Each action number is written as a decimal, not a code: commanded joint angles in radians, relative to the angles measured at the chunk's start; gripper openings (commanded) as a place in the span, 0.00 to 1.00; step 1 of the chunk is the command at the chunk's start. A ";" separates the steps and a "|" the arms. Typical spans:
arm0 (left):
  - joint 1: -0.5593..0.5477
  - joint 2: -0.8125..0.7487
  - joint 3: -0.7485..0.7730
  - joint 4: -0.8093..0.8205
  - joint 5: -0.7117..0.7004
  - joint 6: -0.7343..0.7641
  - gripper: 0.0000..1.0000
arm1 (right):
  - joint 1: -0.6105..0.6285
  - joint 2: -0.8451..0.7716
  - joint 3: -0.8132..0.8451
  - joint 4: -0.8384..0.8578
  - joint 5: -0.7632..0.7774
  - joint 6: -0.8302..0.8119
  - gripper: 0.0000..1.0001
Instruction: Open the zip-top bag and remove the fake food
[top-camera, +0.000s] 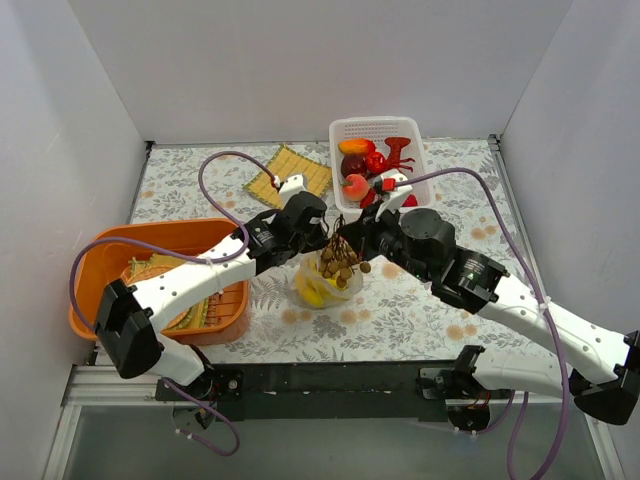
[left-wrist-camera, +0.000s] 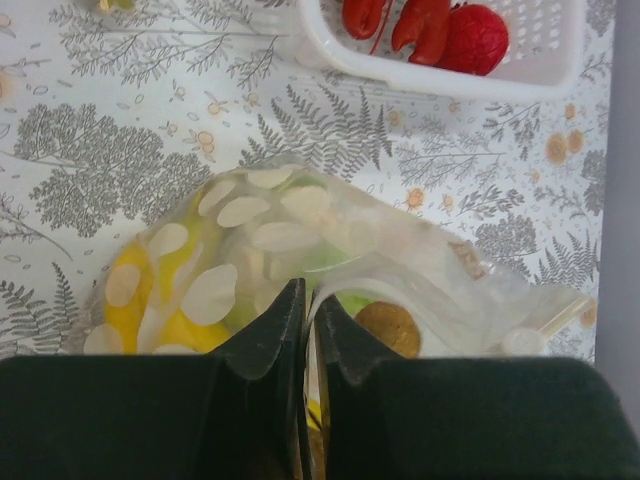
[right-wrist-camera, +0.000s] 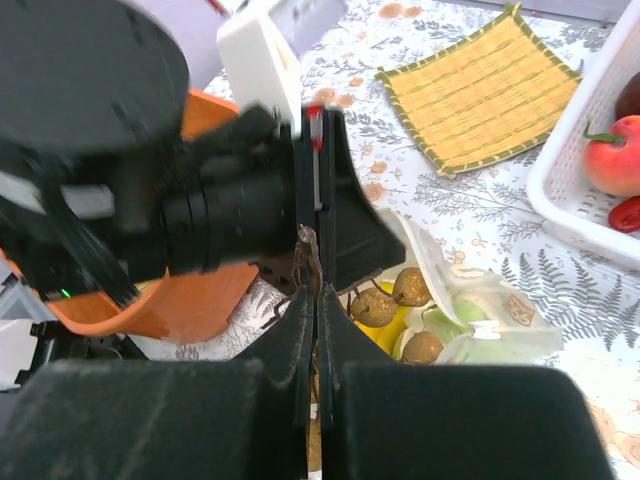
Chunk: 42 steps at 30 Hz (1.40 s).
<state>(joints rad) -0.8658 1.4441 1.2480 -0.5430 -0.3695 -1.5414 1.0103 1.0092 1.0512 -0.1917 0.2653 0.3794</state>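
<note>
We are pinching the zip-top bag (left-wrist-camera: 260, 215) with the left gripper (left-wrist-camera: 308, 300): its two black fingers are pressing together with only a fold of the clear, white-dotted plastic between them, at the bag's upper edge. The bag is sitting on the fern-patterned table cover (top-camera: 390, 320) near the middle, on the near side of the white basket (top-camera: 378, 124) and just beside the orange bin (top-camera: 165, 230). Through the plastic we are seeing the yellow banana bunch (left-wrist-camera: 150, 310) at the left of the left wrist view and the green-white leafy vegetable (left-wrist-camera: 330, 262) beside it; both are lying inside the bag.

With the right gripper (right-wrist-camera: 315, 295) we are gripping the grape bunch (top-camera: 340, 262) by its thin brown stem; the fingers are lying flat against one another with just the stem caught between the tips. From above, the bunch is hanging between the two grippers, directly over the bag's open mouth. The right wrist view is showing several brown grapes at the mouth, against the white-edged plastic, and we cannot tell whether the lowest ones are touching the bag's contents.

The red lobster (top-camera: 398, 152) is lying in the basket, well apart from the bag, and a yellow woven mat (top-camera: 285, 160) is lying flat behind the left arm
</note>
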 joint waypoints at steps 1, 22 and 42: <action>0.005 -0.073 -0.061 0.012 0.001 -0.014 0.08 | 0.002 0.025 0.133 -0.018 0.051 -0.022 0.01; 0.007 -0.207 -0.180 -0.051 -0.117 -0.094 0.00 | -0.326 0.149 0.458 -0.183 -0.099 -0.063 0.01; 0.008 -0.183 -0.042 -0.069 -0.060 0.037 0.00 | -0.852 1.002 0.779 -0.113 -0.572 -0.022 0.54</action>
<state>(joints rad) -0.8650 1.2575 1.1999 -0.6708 -0.4782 -1.5299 0.1524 1.9244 1.6676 -0.2657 -0.2142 0.3695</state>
